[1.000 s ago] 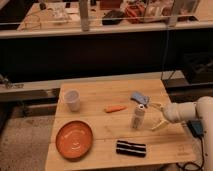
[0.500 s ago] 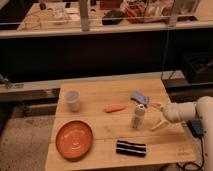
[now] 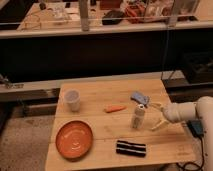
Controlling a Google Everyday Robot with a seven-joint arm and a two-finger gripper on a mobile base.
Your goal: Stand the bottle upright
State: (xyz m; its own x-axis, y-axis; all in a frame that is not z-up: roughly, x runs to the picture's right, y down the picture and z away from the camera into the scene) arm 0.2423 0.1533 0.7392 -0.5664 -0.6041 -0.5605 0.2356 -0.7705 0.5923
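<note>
Sitting on a light wooden tabletop (image 3: 100,131) are 6 items, listed left to right. Orange plate (image 3: 74,139) lies flat near the front-left corner, its rim close to the front edge. White cup (image 3: 73,100) stands upright behind the plate, toward the back-left, well apart from everything else. Small orange carrot-like piece (image 3: 115,108) lies flat around the middle of the tabletop. Black-and-white striped object (image 3: 131,148) lies flat near the front edge, in front of the bottle and apart from it. Bottle (image 3: 138,117), slim and whitish with a light round cap on top, stands upright right of center, between the carrot-like piece and the gripper. Blue-grey item (image 3: 140,97), can't tell what it is, lies flat just behind the bottle, very near its cap.

Gripper (image 3: 153,115) reaches in from the right on a white arm (image 3: 189,111), well above the tabletop, just beside the bottle on its right. Fingers (image 3: 158,124) are spread apart, 1 toward the back and 1 toward the front, pale and thin, holding nothing. Can't tell whether a fingertip touches the bottle's side.

Dark railing and cluttered shelf run behind the tabletop.
</note>
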